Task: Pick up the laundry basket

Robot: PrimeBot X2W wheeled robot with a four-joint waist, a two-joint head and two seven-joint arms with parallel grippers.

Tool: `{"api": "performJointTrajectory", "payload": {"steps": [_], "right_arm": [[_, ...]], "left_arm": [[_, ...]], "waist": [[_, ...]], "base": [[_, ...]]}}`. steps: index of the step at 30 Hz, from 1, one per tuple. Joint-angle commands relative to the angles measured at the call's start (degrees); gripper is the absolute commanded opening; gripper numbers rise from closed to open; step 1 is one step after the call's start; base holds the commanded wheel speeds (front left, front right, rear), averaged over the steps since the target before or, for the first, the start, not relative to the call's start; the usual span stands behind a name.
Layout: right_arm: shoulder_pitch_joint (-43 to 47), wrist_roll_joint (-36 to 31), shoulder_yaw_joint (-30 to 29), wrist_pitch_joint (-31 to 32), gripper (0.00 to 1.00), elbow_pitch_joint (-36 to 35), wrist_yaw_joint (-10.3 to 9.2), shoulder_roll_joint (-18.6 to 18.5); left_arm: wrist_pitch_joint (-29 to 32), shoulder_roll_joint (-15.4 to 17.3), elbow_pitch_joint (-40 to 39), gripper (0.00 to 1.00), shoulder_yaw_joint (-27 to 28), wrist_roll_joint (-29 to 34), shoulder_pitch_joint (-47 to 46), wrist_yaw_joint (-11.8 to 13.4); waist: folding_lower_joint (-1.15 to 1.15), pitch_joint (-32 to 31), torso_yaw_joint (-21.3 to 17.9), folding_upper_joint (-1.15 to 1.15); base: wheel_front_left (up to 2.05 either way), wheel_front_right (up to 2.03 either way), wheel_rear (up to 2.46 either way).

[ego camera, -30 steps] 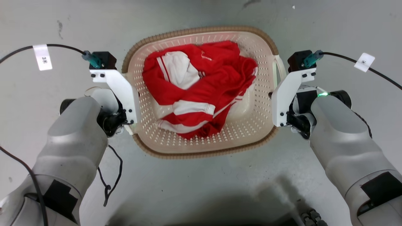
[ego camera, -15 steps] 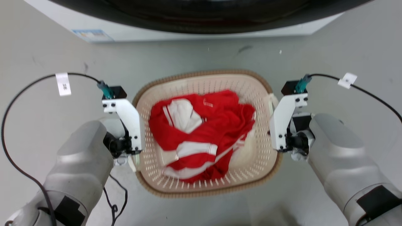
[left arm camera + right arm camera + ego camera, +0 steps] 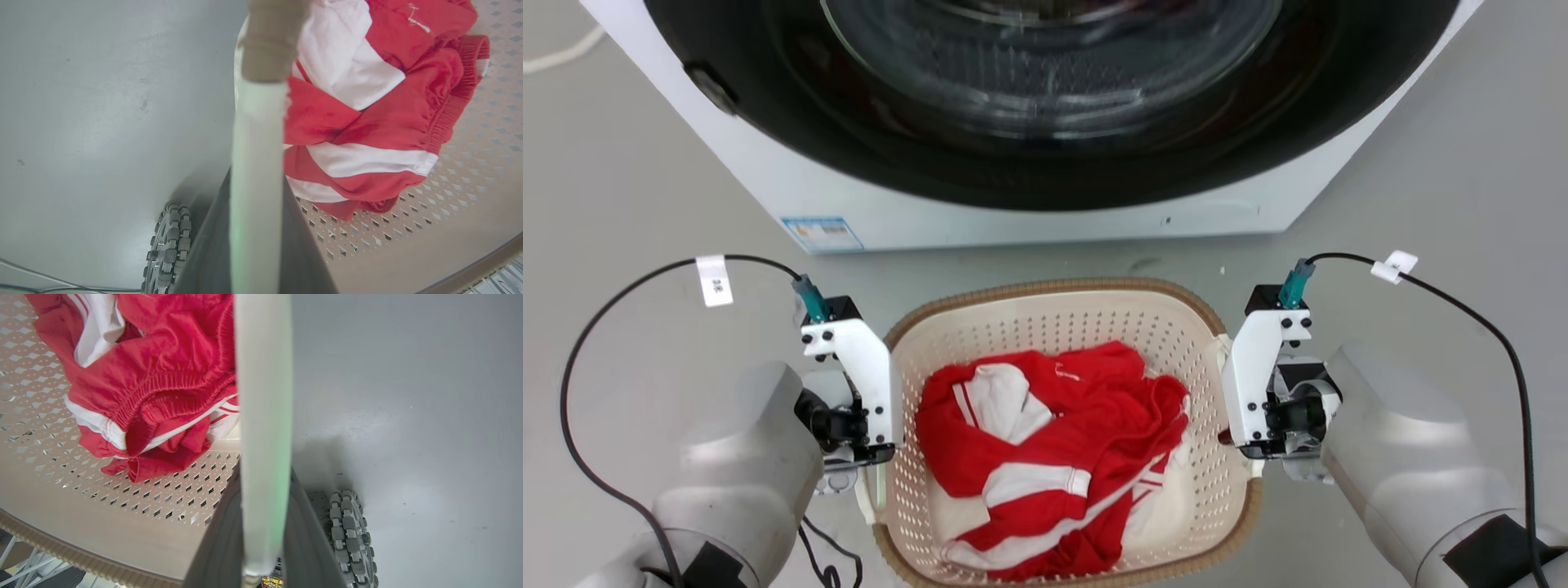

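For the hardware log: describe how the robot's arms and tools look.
The left forearm and right forearm are smooth pale-grey shells, each with a black patch low down. Each wrist carries a white angled bracket topped by a black block with a teal plug. A black cable with a white tag leaves each plug. The left tool and right tool have dark fingers.

The laundry basket (image 3: 1058, 314) is in the middle, and the washing machine (image 3: 1045, 224) stands behind it on the floor (image 3: 645, 204). A crumpled garment (image 3: 1054, 441) lies in the basket. The left gripper (image 3: 256, 179) closes on the left handle (image 3: 255, 134) at the basket's left side, and the right gripper (image 3: 264, 473) on the right handle (image 3: 263, 396) at its right side.
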Motion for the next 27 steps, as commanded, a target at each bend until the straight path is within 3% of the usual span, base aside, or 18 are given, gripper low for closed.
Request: {"api": "performJointTrajectory", "payload": {"steps": [1, 27], "right_arm": [[0.9, 0.8, 0.2, 0.7, 0.00, -0.1, 0.20, 1.0], [9.1, 7.1, 2.1, 8.1, 0.00, 1.0, 0.24, 1.2]], "left_arm": [[0.3, -1.3, -0.3, 0.00, 0.1, -0.5, 0.9, -0.3], [8.3, -4.4, 2.3, 0.00, 0.2, -4.0, 9.0, 0.8]], "waist": [[0.01, -3.0, -0.2, 0.00], [0.01, -21.0, 0.2, 0.00]], "base": [[0.00, 0.00, 0.00], [0.00, 0.00, 0.00]]}}
